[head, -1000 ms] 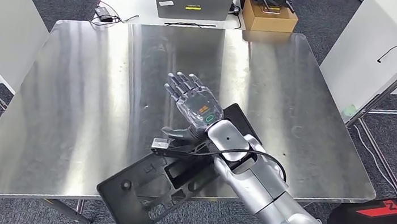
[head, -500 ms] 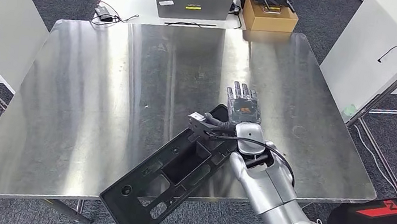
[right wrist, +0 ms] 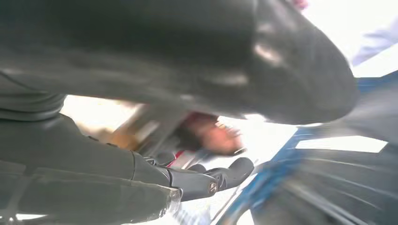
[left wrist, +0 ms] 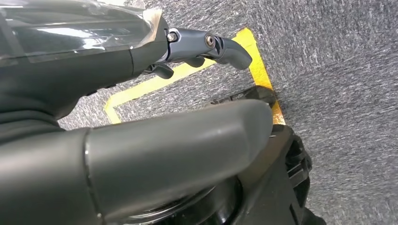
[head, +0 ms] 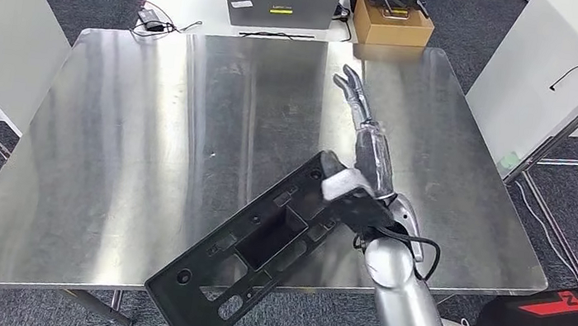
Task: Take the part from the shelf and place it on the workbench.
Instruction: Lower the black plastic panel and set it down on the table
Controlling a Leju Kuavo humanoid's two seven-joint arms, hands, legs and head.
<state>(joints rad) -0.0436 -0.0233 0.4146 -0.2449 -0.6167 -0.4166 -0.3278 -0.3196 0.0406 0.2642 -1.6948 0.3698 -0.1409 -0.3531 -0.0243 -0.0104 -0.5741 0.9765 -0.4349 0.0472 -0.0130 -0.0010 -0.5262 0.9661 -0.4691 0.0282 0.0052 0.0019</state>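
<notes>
table [head: 148, 129]: steel, carrying only the far part of the black part; the near end overhangs its near edge.
part [head: 244, 261]: long black frame, axis running near-left to far-right; most lies near-left of the right hand.
right hand [head: 362, 147]: fingers open, bent at the tips, holding nothing, at the part's far-right end.
left hand [left wrist: 141, 117]: hangs over carpet, holding nothing.

The right arm [head: 405, 310] covers the near right corner of the black part [head: 259, 247], so any contact there cannot be made out. The right wrist view is smeared with blur (a person [right wrist: 213, 136] shows as a vague shape). The laptop [head: 282, 4] label is too small to read.
</notes>
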